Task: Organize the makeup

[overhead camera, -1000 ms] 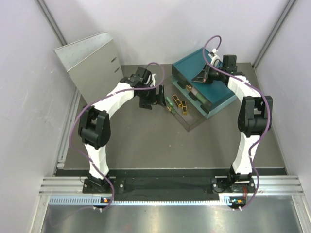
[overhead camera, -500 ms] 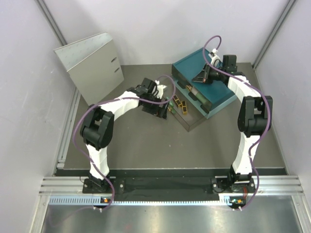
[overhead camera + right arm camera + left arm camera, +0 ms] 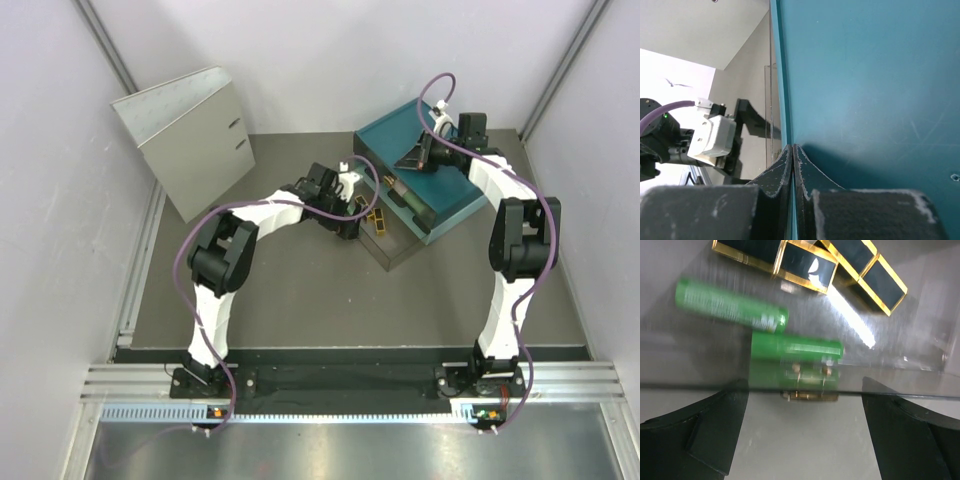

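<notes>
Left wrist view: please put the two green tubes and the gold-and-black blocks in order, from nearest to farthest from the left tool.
1. Lower green tube: in the centre, just beyond the open left tool.
2. Upper green tube: further back, to the left.
3. Gold-and-black blocks: along the top of the view, farthest.

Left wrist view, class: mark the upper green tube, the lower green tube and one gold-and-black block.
upper green tube [image 3: 730, 307], left wrist view, mid-body.
lower green tube [image 3: 796, 347], left wrist view, mid-body.
gold-and-black block [image 3: 799, 267], left wrist view, black face.
</notes>
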